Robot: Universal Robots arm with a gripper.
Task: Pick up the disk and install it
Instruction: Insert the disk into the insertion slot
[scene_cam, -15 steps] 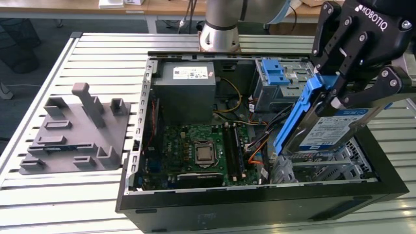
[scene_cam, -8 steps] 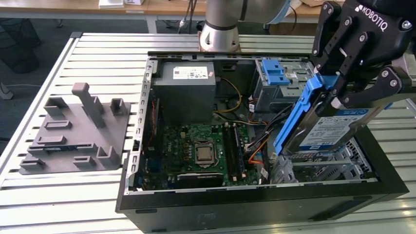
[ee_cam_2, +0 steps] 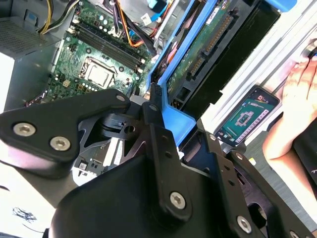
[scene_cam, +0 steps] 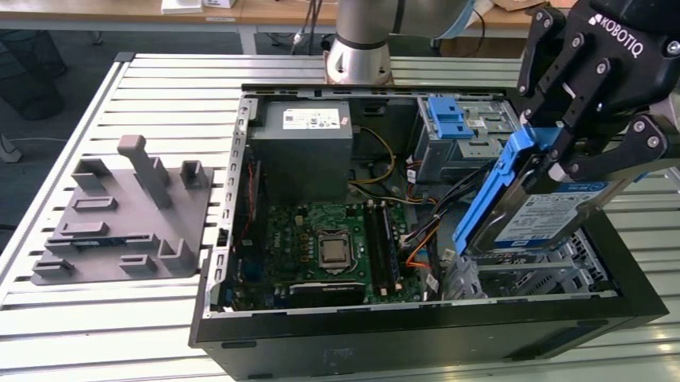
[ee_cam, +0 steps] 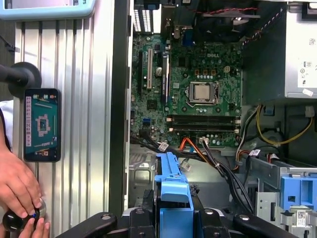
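Observation:
The disk (scene_cam: 544,216), a silver drive with a white-and-blue label in a bright blue carrier (scene_cam: 489,199), hangs tilted over the metal drive bay (scene_cam: 531,278) on the exterior view's right of the open computer case (scene_cam: 425,320). My gripper (scene_cam: 563,159) is shut on its upper end. In the second wrist view the disk's green circuit underside (ee_cam_2: 208,44) and blue frame (ee_cam_2: 173,119) run out from between my black fingers (ee_cam_2: 158,148). The first wrist view has the carrier's blue end (ee_cam: 173,193) just above the gripper (ee_cam: 173,223).
Inside the case lie the motherboard (scene_cam: 330,239), a grey power supply (scene_cam: 302,135), loose cables (scene_cam: 420,239) and another blue carrier (scene_cam: 451,119) at the back. A grey fixture (scene_cam: 117,215) sits on the exterior view's left. A person's hand (ee_cam: 17,183) and a phone (ee_cam: 42,124) rest beside the case.

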